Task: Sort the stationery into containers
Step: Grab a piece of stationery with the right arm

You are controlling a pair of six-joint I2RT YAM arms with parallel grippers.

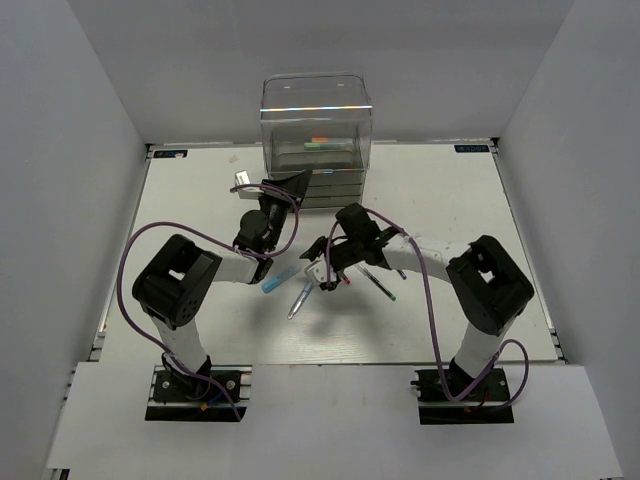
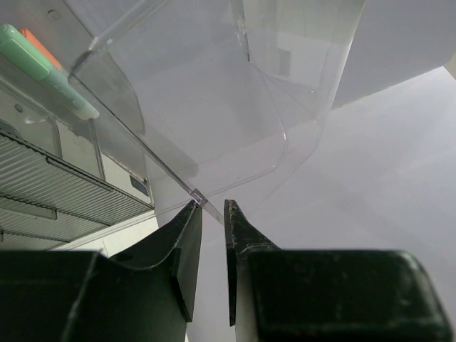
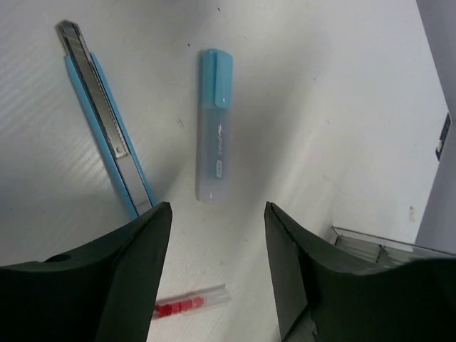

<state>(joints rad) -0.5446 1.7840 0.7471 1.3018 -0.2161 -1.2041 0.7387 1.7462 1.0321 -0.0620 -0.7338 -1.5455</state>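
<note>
The clear drawer unit [image 1: 315,140] stands at the table's far middle. A mint-green marker [image 2: 43,68] and an orange marker [image 2: 30,37] lie in one of its trays; they also show as a coloured streak in the top view [image 1: 322,141]. My left gripper [image 1: 292,186] is at the unit's front left, and in the left wrist view [image 2: 212,206] its fingers pinch the rim of the raised clear lid [image 2: 214,107]. My right gripper [image 3: 217,210] is open and empty above the table [image 1: 325,272]. Below it lie a blue marker [image 3: 214,128], a silvery-blue utility knife [image 3: 107,121] and a red pen [image 3: 189,303].
In the top view the blue marker [image 1: 275,281], the silvery-blue utility knife and a dark pen [image 1: 378,282] lie on the white table between the arms. Grey ribbed drawers [image 2: 64,185] stack under the clear lid. White walls enclose three sides.
</note>
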